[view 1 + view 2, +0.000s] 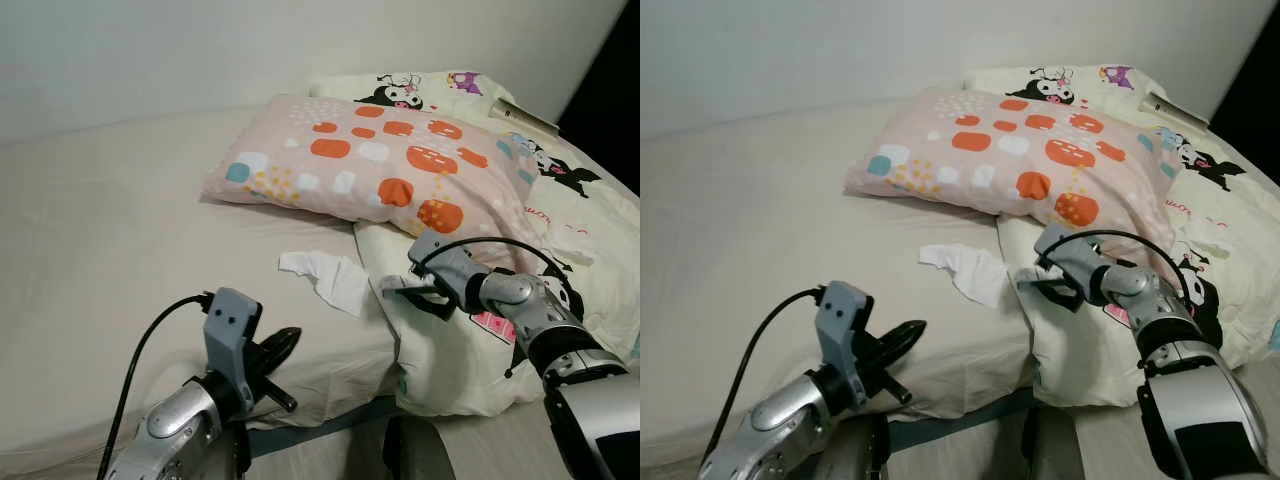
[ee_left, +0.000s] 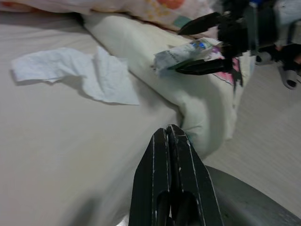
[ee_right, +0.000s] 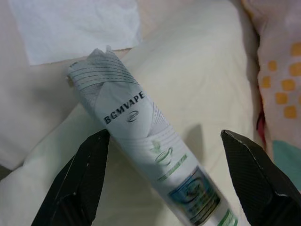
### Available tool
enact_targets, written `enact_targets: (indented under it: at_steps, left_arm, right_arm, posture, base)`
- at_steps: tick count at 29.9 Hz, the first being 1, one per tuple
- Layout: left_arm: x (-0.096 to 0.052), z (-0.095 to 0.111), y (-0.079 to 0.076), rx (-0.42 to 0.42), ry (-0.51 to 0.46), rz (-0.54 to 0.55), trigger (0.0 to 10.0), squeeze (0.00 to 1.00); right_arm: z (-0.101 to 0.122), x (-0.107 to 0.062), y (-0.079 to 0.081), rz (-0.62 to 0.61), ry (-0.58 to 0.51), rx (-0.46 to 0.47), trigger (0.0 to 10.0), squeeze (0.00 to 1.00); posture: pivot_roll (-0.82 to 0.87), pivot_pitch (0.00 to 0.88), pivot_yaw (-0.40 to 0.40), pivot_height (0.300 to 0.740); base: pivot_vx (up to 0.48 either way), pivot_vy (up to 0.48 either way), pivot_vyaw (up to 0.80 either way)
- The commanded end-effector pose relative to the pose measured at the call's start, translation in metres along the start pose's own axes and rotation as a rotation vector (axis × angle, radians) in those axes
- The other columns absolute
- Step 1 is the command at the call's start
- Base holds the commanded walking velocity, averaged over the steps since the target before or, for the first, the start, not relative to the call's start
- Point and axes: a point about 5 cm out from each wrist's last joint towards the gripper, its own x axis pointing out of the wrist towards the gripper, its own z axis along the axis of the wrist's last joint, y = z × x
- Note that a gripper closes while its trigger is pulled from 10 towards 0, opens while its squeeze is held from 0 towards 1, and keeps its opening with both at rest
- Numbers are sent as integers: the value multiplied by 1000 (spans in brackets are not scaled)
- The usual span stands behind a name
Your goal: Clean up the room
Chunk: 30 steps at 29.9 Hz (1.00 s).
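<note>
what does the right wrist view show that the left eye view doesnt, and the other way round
Right wrist view alone: the printed lettering on the wrapper, lying on the cream quilt between the right gripper's open fingers.

Left eye view alone: the left gripper low over the bed, the whole spotted pillow, and the cartoon-print bedding behind.

Both: the white tissue, the quilt, the right gripper and an edge of the pillow.

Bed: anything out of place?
Yes. A crumpled white tissue lies loose on the sheet, and a wrapper printed BGMVAPE lies on the folded cream blanket, between the open fingers of the right gripper. Both look like litter.
</note>
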Motion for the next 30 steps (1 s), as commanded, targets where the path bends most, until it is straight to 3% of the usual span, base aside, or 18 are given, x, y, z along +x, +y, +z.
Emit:
enact_targets:
  at_steps: [1, 15, 16, 18, 19, 20, 21, 22, 30]
  left_arm:
    - [-1, -2, -6, -14, 25, -39, 10000, 0]
    - [3, 11, -12, 30, -1, -74, 10000, 0]
    - [4, 12, -11, 41, -8, -58, 10000, 0]
    - [4, 12, -10, 48, -12, -47, 10000, 0]
    - [5, 13, -9, 51, -16, -38, 10000, 0]
    - [6, 14, -8, 61, -21, -35, 10000, 0]
    - [6, 14, -8, 61, -21, -35, 10000, 0]
    - [7, 15, -8, 65, -23, -35, 10000, 0]
    - [9, 15, -11, 63, -22, -47, 10000, 0]
  right_arm:
    - [-6, -2, 3, 44, 34, -24, 10000, 0]
    - [-20, -3, 9, 67, 89, 5, 10000, 0]
    - [-21, -3, 10, 63, 90, 14, 7529, 0]
    - [-21, -3, 10, 60, 90, 22, 7529, 0]
    - [-22, -3, 10, 58, 92, 21, 3647, 0]
    - [-22, -3, 10, 60, 93, 21, 863, 0]
    - [-22, -3, 10, 60, 93, 21, 863, 0]
    - [-23, -3, 10, 62, 96, 18, 0, 0]
    - [-23, -5, 7, 53, 105, 12, 0, 0]
  posture:
    - [164, 311, -29, 578]
    - [169, 310, -23, 578]
    - [170, 310, -20, 578]
    - [169, 310, -20, 578]
    - [170, 311, -18, 578]
    - [169, 310, -18, 578]
    - [169, 310, -18, 578]
    - [168, 310, -15, 578]
    - [162, 299, -14, 578]
  base:
    - [0, 0, 0]
    - [0, 0, 0]
    - [0, 0, 0]
    - [0, 0, 0]
    - [0, 0, 0]
    - [0, 0, 0]
    - [0, 0, 0]
    - [0, 0, 0]
    - [0, 0, 0]
